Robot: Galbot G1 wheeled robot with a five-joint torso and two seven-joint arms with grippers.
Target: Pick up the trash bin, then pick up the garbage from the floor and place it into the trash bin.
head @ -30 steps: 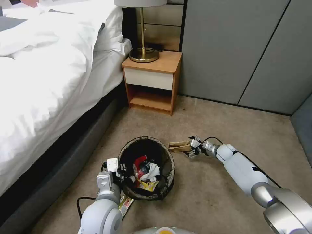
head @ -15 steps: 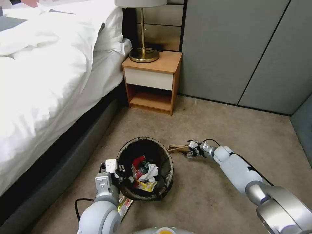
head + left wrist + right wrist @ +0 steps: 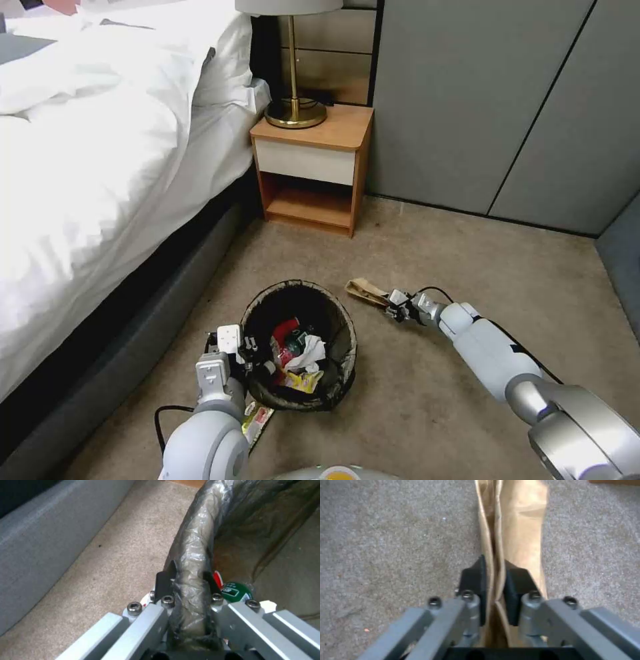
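Now the right tool [image 3: 398,306], clamped on the tan paper piece [image 3: 365,290], has yet to lift it off the floor beside the trash bin [image 3: 299,345]; it must come up over the rim, where the left tool [image 3: 188,580] grips the liner

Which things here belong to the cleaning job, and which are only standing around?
Job:
- bin, rim clamped by left gripper
- tan paper, pinched by right gripper
- litter in the bin
- wrapper on the floor

Not the job:
- bed
- nightstand
- lamp
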